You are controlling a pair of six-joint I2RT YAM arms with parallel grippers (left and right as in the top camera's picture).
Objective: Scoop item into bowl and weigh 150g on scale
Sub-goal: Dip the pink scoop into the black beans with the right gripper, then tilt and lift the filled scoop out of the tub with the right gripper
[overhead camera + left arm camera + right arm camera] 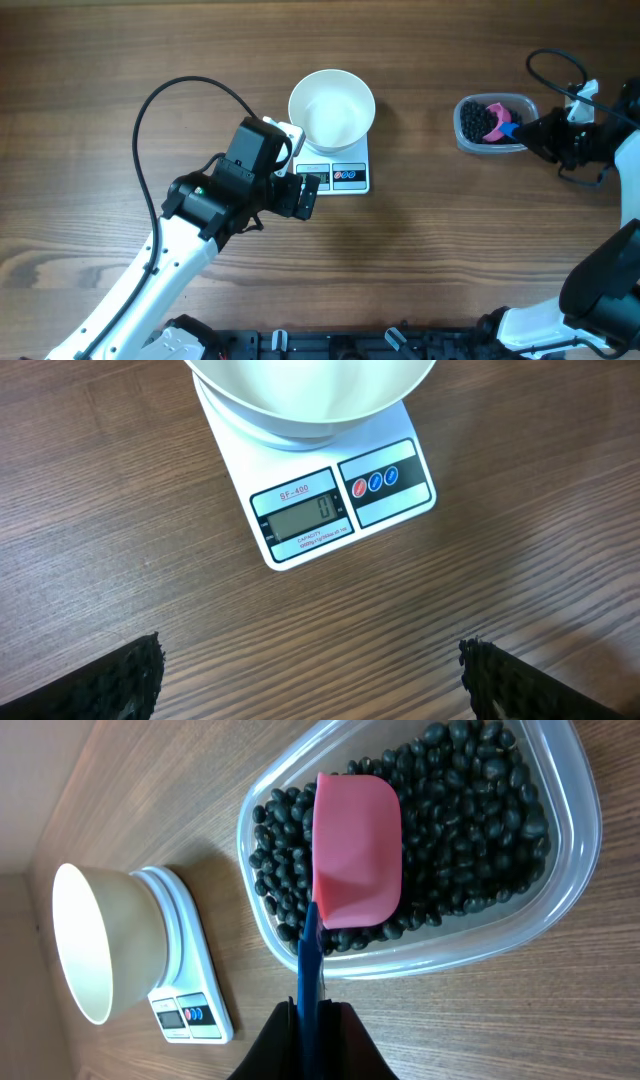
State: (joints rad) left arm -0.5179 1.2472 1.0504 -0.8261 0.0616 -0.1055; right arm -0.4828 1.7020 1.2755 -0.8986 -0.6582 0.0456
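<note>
The white bowl (332, 108) stands empty on the white scale (340, 177), whose display (303, 516) reads zero. My left gripper (306, 195) hovers just in front of the scale, open, with bare wood between its fingers (130, 680). At the far right a clear tub (492, 125) holds the black beans, the item (470, 830). My right gripper (311, 1020) is shut on the blue handle (308, 965) of a pink scoop (357, 850), whose head rests over the beans inside the tub. The bowl (95, 940) and scale (190, 1010) also show in the right wrist view.
A black cable (160, 110) loops over the table behind my left arm. Another cable (555, 65) runs by the right arm near the tub. Bare wooden table (420, 250) lies between the scale and the tub.
</note>
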